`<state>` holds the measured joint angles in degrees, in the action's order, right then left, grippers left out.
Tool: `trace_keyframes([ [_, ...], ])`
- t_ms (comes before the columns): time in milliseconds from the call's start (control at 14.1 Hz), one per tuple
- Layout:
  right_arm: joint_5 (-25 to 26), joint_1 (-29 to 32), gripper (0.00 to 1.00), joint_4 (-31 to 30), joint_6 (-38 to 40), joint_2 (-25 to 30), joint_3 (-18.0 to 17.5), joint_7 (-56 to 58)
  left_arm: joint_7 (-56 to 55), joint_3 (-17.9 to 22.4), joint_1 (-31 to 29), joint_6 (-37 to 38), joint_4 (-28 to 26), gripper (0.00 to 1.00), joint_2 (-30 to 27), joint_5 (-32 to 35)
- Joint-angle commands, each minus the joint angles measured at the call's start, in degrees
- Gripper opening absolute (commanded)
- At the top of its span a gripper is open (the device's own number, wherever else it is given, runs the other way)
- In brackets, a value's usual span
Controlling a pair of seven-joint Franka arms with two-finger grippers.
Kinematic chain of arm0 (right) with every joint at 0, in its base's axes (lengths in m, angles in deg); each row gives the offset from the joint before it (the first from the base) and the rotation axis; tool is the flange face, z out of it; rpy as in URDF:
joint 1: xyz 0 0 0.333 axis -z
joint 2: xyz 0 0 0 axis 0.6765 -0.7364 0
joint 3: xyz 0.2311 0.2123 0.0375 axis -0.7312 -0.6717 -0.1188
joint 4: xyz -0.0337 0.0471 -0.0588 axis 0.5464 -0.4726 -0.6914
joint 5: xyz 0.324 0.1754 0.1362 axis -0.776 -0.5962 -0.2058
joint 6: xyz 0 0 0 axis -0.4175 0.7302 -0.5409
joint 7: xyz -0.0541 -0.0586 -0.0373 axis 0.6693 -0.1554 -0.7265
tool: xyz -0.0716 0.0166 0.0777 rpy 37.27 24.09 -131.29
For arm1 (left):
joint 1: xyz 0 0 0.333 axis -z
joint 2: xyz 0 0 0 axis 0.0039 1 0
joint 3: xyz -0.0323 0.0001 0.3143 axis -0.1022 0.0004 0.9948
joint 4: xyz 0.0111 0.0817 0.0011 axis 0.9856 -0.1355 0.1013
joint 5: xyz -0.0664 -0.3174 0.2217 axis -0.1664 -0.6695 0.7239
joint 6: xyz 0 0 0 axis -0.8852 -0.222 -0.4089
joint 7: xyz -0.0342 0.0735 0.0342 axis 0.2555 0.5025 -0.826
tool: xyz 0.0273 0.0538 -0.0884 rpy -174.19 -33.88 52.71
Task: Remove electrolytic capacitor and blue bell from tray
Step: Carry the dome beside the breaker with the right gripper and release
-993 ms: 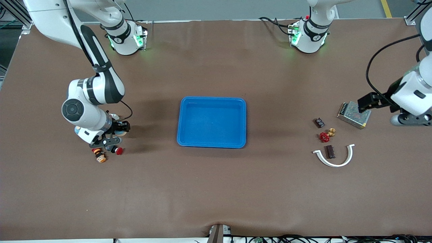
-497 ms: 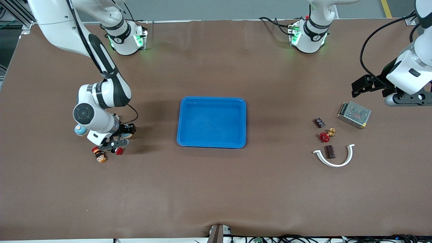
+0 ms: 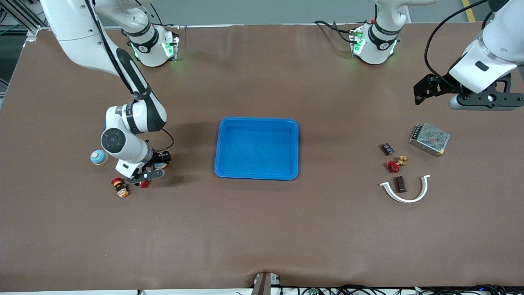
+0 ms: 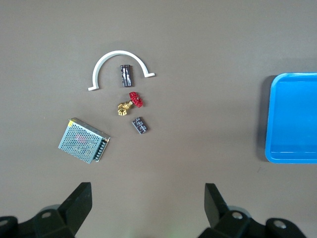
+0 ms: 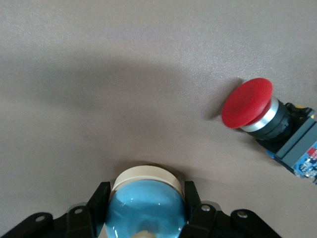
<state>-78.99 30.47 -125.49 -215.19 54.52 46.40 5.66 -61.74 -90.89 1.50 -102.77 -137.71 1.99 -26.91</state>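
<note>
My right gripper is clamped on a pale blue domed bell with a cream base, held just above the brown table toward my right arm's end, over the spot beside the red mushroom-head push button. Another blue-and-cream domed bell sits on the table close by, and a small orange-and-red push button lies nearer the front camera than it.

My left gripper is released, jaws wide, nothing between them, up in the air toward my left arm's end of the table, over bare table near the perforated metal power-supply box.

The dark cylindrical capacitor lies on the table inside the curve of the white plastic half-ring, not touching it as far as I can tell. Next to them: a red-handled brass valve and a small black electronic component.

The blue rectangular plastic tray is mid-table.
</note>
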Motion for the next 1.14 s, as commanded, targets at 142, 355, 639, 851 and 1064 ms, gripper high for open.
trace_keyframes([
  [142,0.22,-0.03,0.46,0.01,-0.75,-0.17,0.11,-0.24,0.87,0.81,-0.14,-0.54,-1.60,1.00,-1.93,-0.38],
  [355,0.22,-0.03,0.50,0.10,-0.84,-0.17,0.11,-0.24,-0.18,0.29,0.21,-0.54,-0.19,1.00,-0.79,-0.38],
  [639,0.22,0.32,1.00,0.71,-0.05,-0.09,0.11,-0.42,-0.01,0.20,0.03,-0.28,0.07,1.00,-0.43,-0.38],
  [851,0.22,-0.12,1.00,1.94,0.91,0.00,0.11,-1.64,0.08,0.28,-0.14,0.25,0.16,1.00,-0.52,-0.38],
  [1064,0.22,-2.04,1.00,4.04,6.42,1.66,0.11,-6.02,0.17,0.29,-0.23,0.17,0.25,1.00,-0.26,-0.56],
])
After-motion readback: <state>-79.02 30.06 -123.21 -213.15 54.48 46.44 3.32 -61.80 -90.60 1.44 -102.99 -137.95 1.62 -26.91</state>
